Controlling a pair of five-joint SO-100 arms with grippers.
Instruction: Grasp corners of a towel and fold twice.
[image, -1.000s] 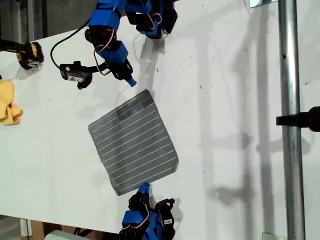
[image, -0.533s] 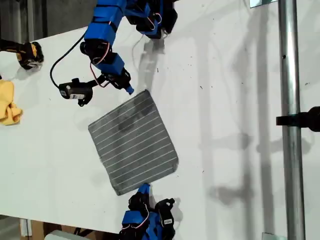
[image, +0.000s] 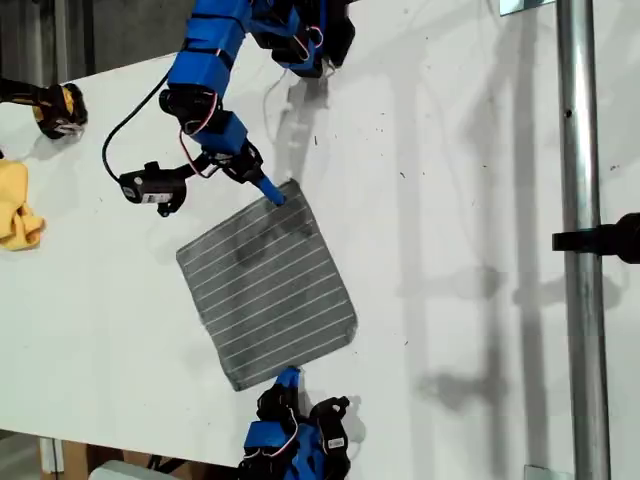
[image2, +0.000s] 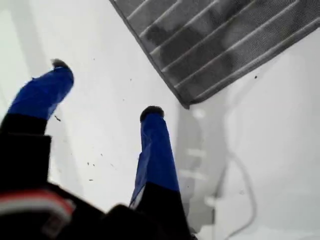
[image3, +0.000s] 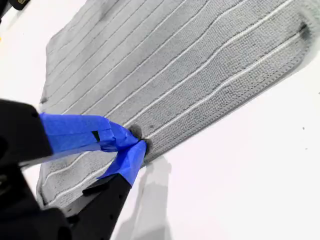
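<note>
The grey white-striped towel (image: 268, 285) lies flat on the white table (image: 450, 200), turned like a diamond. My first gripper (image: 270, 191) reaches in from the exterior view's top and hovers right at the towel's upper corner (image: 292, 184). In the first wrist view it (image2: 105, 89) is open, with that corner (image2: 187, 103) just beyond the fingertips and nothing between them. My second gripper (image: 288, 377) sits at the exterior view's bottom, at the towel's near edge. The second wrist view shows it (image3: 136, 142) shut on nothing, its tips at the towel's hem (image3: 165, 140).
A small yellow cloth (image: 18, 215) and a black-and-yellow object (image: 57, 108) lie at the exterior view's left edge. A black wrist camera and its cable (image: 150, 186) hang beside the first arm. A metal pole (image: 580, 300) with a black clamp (image: 605, 238) runs down the exterior view's right.
My first gripper has moved down and slightly right in the exterior view, from above the towel to its upper corner. The towel and my second gripper have not moved.
</note>
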